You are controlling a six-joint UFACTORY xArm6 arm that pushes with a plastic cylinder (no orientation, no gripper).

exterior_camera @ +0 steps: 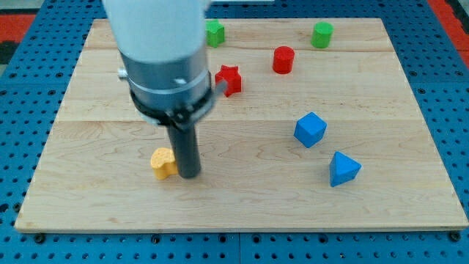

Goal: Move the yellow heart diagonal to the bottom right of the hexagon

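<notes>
The yellow heart (162,163) lies on the wooden board (242,205) at the lower left. My tip (189,174) stands right beside it, on its right side, touching or nearly touching it. A red cylinder-like block, possibly the hexagon (283,59), sits at the upper middle right. A red star (229,79) lies just right of the arm's body. The arm's body hides part of the board's upper left.
A green block (215,33) and a green cylinder (322,34) sit near the view's top edge. A blue cube (310,129) and a blue triangular block (343,169) lie at the right. The board rests on a blue pegboard surface (22,110).
</notes>
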